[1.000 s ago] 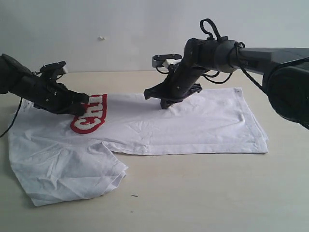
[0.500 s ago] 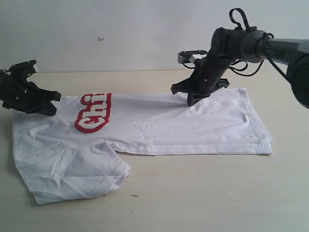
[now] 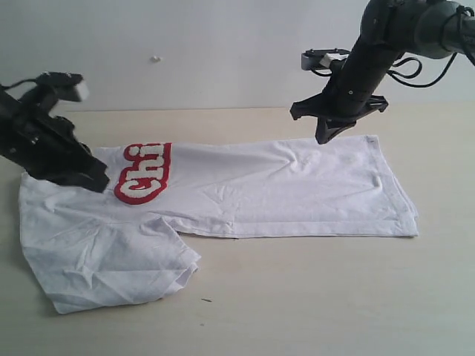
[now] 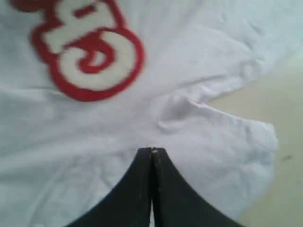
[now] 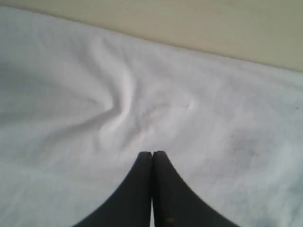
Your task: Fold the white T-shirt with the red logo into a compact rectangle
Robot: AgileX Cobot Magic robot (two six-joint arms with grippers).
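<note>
The white T-shirt [image 3: 282, 189] lies on the table, folded lengthwise into a long band, with a loose sleeve [image 3: 111, 263] spread at the front left. Part of the red logo [image 3: 142, 173] shows near its left end. My left gripper [image 3: 99, 183] hovers over the shirt's left end, shut and empty, above cloth beside the red logo [image 4: 87, 54]. My right gripper [image 3: 325, 137] hangs above the shirt's far edge toward the right, shut with nothing in it; below it the white T-shirt [image 5: 118, 99] shows a small wrinkle.
The beige table [image 3: 312, 297] stretches in front of the shirt. A pale wall [image 3: 208, 52] stands behind it. A tiny dark speck [image 3: 205, 300] lies on the table near the sleeve.
Both grippers have lifted away from the shirt. The right one rose up and to the right; the left one swung back over the shirt's left end.
</note>
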